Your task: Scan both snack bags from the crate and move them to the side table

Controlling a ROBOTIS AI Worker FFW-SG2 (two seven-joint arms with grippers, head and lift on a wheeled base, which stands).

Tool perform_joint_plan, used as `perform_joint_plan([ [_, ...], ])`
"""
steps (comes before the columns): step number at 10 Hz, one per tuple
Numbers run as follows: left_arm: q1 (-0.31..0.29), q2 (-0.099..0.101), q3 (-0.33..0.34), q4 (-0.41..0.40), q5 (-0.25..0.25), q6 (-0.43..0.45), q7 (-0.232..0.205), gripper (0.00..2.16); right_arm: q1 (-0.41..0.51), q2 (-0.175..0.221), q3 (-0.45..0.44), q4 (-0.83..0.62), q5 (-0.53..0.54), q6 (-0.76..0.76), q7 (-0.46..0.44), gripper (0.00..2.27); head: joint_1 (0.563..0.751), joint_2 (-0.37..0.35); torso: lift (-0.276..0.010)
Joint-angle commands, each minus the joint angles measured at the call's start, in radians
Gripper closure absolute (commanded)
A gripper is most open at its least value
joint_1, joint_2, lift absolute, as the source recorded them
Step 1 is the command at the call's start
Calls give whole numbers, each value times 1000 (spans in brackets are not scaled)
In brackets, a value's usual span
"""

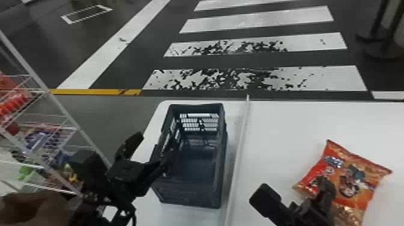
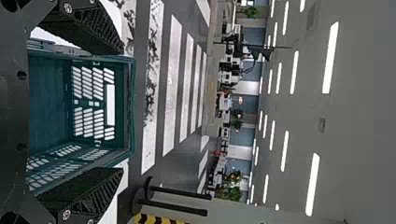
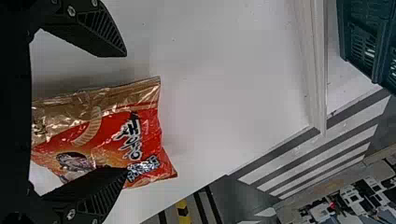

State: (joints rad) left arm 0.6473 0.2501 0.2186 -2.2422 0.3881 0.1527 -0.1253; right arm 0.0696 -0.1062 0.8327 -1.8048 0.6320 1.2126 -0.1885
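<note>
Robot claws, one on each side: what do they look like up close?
Both the left claw and the right claw are black. Each has two chunky fingers tapering like wedges, with slanted ridges along their sides. Small, round silver-coloured screws sit near the finger bases.

On the surface (image 1: 294,126), towards the left edge, the crate (image 1: 192,192), lengthwise from near to far. Just beside, to the right, the bar (image 1: 239,153), also running near to far. Past the bar, farther right on the surface, the bag (image 1: 368,183), well apart from the crate. Left of the surface, the rack (image 1: 63,108), with goods (image 1: 12,103) on it. Behind the surface, the floor (image 1: 141,54), with posts (image 1: 377,24) far right
</note>
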Motion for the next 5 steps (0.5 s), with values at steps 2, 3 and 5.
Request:
perform_joint_plan([
  [2,6,6,8,6,0,0,-1,113,-31,-1,-3,52,0,-29,1,154,695,294,-95],
  [3,6,6,10,10,0,0,-4,113,-39,-9,-7,61,-3,-29,3,178,695,294,-95],
  [5,2,0,2,20,0,-3,-11,113,-44,-32,-21,65,-9,-41,14,181,695,280,-95],
])
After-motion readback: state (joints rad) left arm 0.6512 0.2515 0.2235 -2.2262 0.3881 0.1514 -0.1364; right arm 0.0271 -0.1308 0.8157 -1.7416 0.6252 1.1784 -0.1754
